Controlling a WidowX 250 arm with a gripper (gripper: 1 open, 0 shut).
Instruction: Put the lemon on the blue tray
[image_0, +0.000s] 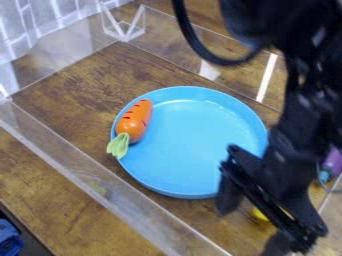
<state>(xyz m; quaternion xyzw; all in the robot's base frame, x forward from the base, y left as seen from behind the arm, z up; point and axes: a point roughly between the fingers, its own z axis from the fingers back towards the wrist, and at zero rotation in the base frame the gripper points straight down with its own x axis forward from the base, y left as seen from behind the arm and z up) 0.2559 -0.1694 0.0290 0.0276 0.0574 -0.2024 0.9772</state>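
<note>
The black gripper (274, 205) is low at the near right of the picture, pointing down. It looks blurry. Its two fingers (238, 186) stand apart, so it is released and holds nothing. One finger is right at the near right edge of the blue tray (201, 140). The other finger is nearer to us, close to the bottom of the picture.

The lemon (259, 213) is almost all hidden behind the gripper. Only a tiny bit of yellow peeks out between the black parts, on the desk (80, 95) just past the near right edge of the tray. I cannot tell if the gripper touches it.

The blue tray is big and round and sits in the middle of the brown wooden desk. An orange carrot (131, 120) with green leaves lies on the tray's left side, and its leaves hang over the rim. A little bit of purple eggplant (331, 158) shows at the far right, behind the arm. A clear plastic wall (80, 175) runs along the near left side of the desk.
</note>
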